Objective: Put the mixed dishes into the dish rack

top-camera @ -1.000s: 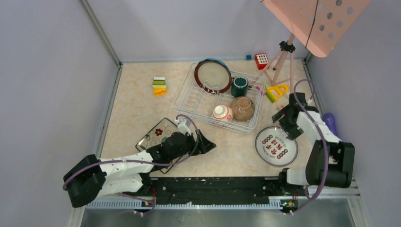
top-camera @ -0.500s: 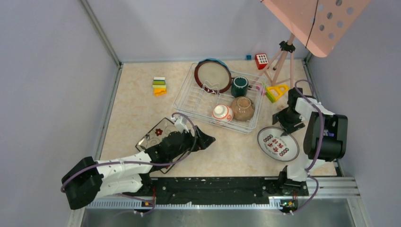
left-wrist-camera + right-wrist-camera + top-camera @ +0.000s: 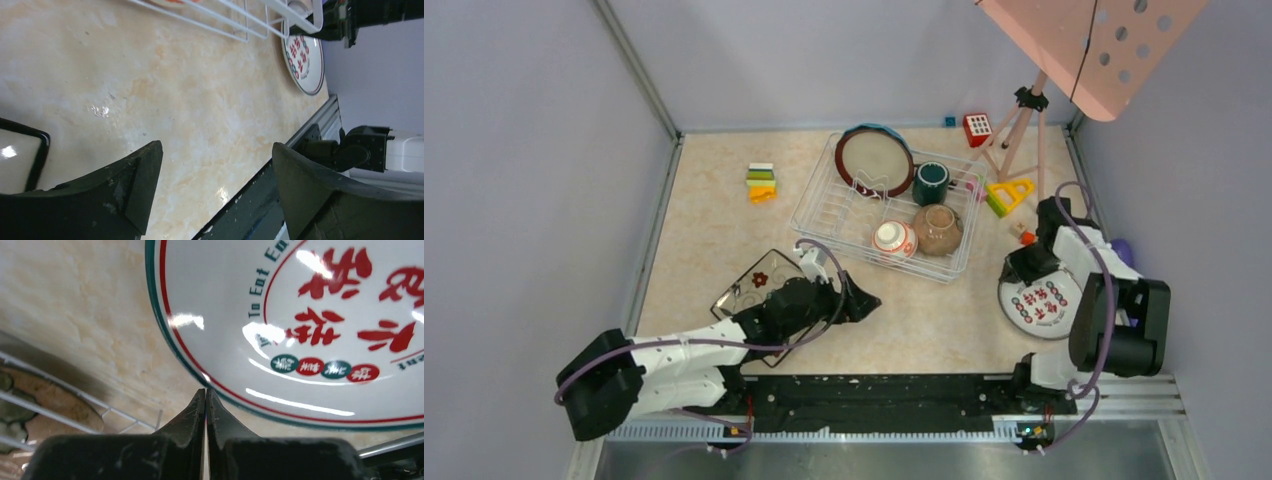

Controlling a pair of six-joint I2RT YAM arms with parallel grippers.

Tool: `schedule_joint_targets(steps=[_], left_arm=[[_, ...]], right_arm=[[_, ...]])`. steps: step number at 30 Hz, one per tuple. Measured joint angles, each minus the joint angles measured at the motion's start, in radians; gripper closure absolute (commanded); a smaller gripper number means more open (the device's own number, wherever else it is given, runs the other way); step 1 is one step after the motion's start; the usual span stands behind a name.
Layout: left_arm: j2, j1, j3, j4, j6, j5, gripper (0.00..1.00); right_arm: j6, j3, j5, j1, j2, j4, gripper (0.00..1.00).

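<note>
White wire forms the dish rack [image 3: 812, 178] at the centre of the overhead view. It holds the brown-rimmed cream plate [image 3: 874, 158] at its upper end, the teal mug [image 3: 931, 182] just right of that, and the red-white bowl [image 3: 894, 239] and tan bowl [image 3: 938, 229] side by side along its lower edge.

The white red-marked plate [image 3: 1046, 303] sits outside the rack at the right. It carries red characters and curved lettering that starts "To Eat". The right gripper [image 3: 1014, 272] has its fingers pressed together at this plate's rim.

The square floral plate [image 3: 759, 285] lies on the counter [image 3: 714, 230] at lower left, and just beside it the left gripper [image 3: 864, 300] has its fingers spread over bare counter.

Toy blocks [image 3: 761, 182] and a pink stand [image 3: 1089, 45] sit around the rack.
</note>
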Motion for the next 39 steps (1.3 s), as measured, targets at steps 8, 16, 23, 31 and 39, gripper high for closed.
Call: schedule_joint_targets(steps=[8, 16, 23, 31, 39], left_arm=[[0.168, -0.006, 0.019, 0.085, -0.020, 0.149, 0.17], [0.142, -0.014, 0.020, 0.091, -0.021, 0.154, 0.15], [0.053, -0.014, 0.023, 0.016, 0.014, 0.139, 0.13], [-0.030, -0.014, 0.041, -0.096, 0.074, 0.080, 0.12], [-0.015, -0.009, 0.042, -0.097, 0.097, 0.059, 0.13]], right_arm=[[-0.029, 0.002, 0.059, 0.071, -0.164, -0.065, 0.94], [-0.058, 0.071, 0.441, 0.049, -0.250, -0.128, 0.19], [-0.112, 0.075, 0.610, -0.145, -0.245, -0.024, 0.07], [-0.199, 0.048, 0.623, -0.241, -0.098, 0.172, 0.08], [-0.320, -0.024, 0.452, -0.289, 0.084, 0.342, 0.11]])
